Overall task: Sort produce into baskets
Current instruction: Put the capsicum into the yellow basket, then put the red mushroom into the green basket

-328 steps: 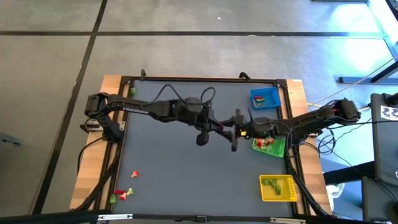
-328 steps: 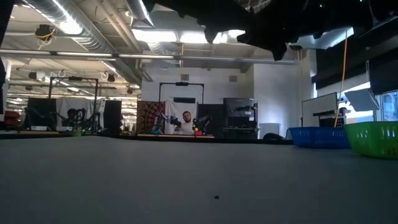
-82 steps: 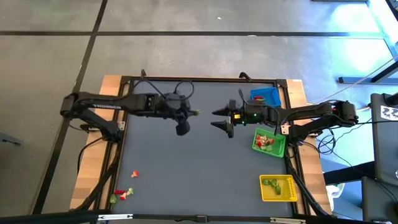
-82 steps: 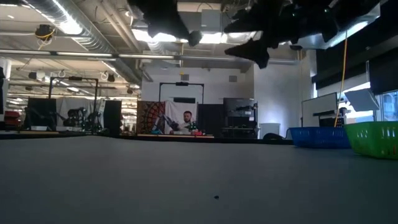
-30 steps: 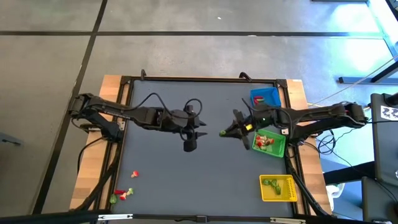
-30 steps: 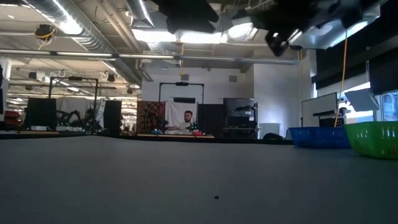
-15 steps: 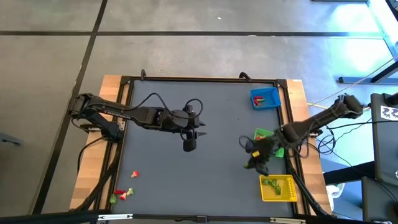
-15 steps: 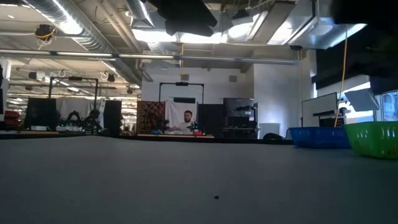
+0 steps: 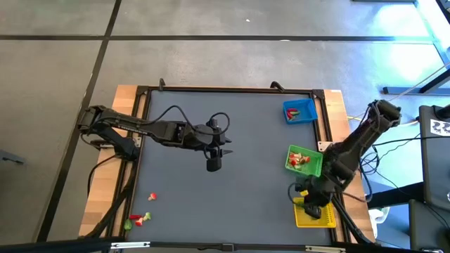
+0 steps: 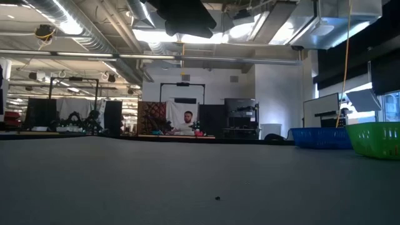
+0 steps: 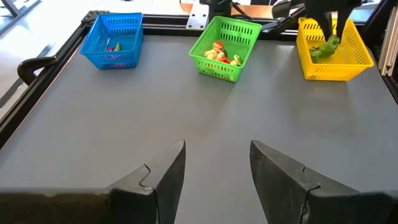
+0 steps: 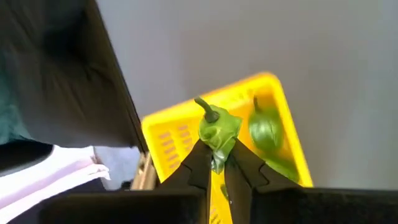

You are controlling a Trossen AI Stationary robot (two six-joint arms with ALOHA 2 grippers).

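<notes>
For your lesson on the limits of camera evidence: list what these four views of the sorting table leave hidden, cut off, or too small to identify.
- Blue basket contents: too small to identify in the left wrist and high views.
- Loose produce: specks in the high view.
- Yellow basket: part of its floor hidden by the right gripper and its green pepper.
- Yellow basket: outside the low view.

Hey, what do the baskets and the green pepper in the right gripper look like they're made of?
Baskets, blue, green, yellow: likely moulded plastic, with uniform bright colour and slotted lattice walls. Green pepper, pinched in the right gripper: probably glossy plastic or rubber, with smooth skin and a soft sheen.
</notes>
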